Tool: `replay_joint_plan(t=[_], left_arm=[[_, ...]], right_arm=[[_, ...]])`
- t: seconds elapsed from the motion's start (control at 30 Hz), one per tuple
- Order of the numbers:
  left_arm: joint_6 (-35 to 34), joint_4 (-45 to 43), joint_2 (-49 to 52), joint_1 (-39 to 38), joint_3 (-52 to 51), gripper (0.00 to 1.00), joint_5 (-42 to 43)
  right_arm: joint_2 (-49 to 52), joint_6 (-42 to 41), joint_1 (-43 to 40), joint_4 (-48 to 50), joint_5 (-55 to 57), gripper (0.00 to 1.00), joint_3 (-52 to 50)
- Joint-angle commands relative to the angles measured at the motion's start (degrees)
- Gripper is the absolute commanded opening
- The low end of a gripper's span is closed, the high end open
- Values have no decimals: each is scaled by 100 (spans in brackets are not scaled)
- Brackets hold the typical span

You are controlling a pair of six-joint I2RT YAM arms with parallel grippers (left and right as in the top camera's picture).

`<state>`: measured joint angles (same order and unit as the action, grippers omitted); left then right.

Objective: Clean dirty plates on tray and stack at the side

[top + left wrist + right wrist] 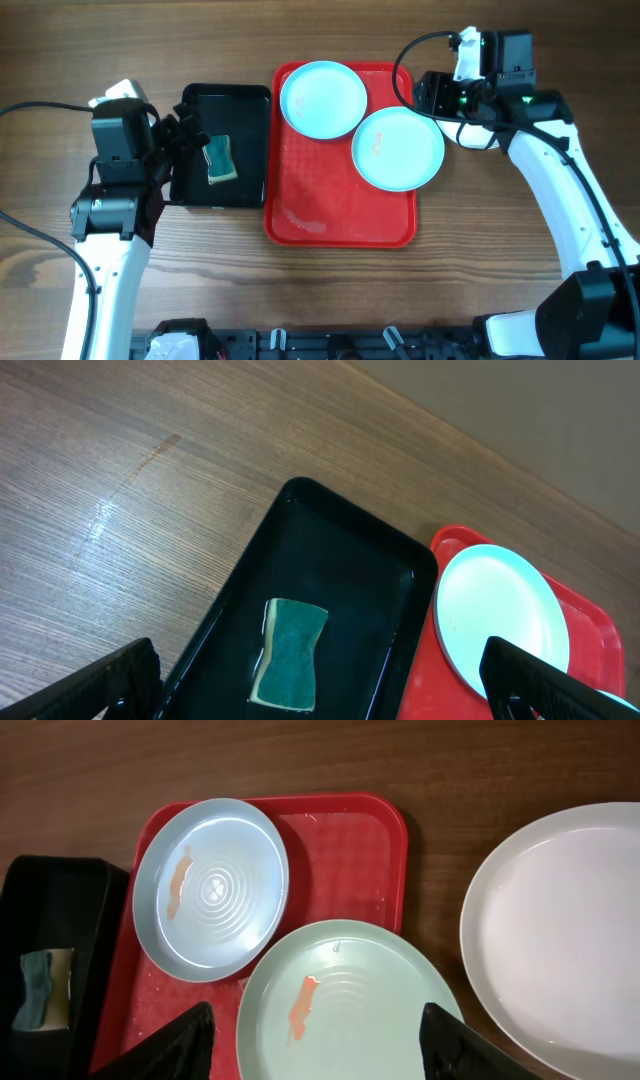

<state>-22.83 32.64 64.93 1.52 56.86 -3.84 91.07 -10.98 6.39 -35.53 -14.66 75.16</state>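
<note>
The red tray [330, 215] lies mid-table. Two pale aqua plates rest on it, one at its far left [322, 98] and one at its right [398, 148]. In the right wrist view each has an orange smear: far plate [210, 890], near plate [350, 1000]. A third, white plate [560, 930] lies on the table right of the tray [350, 830]; my right gripper hides most of it overhead. My right gripper [428, 95] [320, 1055] is open above the near plate. My left gripper [182, 138] [320, 695] is open above the sponge [290, 655].
A smaller black tray [245, 105] sits left of the red tray and holds the green-and-yellow sponge [220, 160]. The left wrist view shows the black tray [330, 540], the far plate [500, 610] and the red tray's rim [590, 610]. Bare wood table [500, 250] surrounds them.
</note>
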Motion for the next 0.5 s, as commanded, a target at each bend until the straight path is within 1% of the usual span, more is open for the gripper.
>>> replay_joint_plan(t=[0.0, 0.47], left_arm=[[9, -17, -4, 26, 57, 100, -74], [9, -17, -4, 26, 57, 100, -76]], right_arm=[[-129, 101, -20, 9, 116, 66, 96], [-101, 186, -2, -142, 109, 67, 96]])
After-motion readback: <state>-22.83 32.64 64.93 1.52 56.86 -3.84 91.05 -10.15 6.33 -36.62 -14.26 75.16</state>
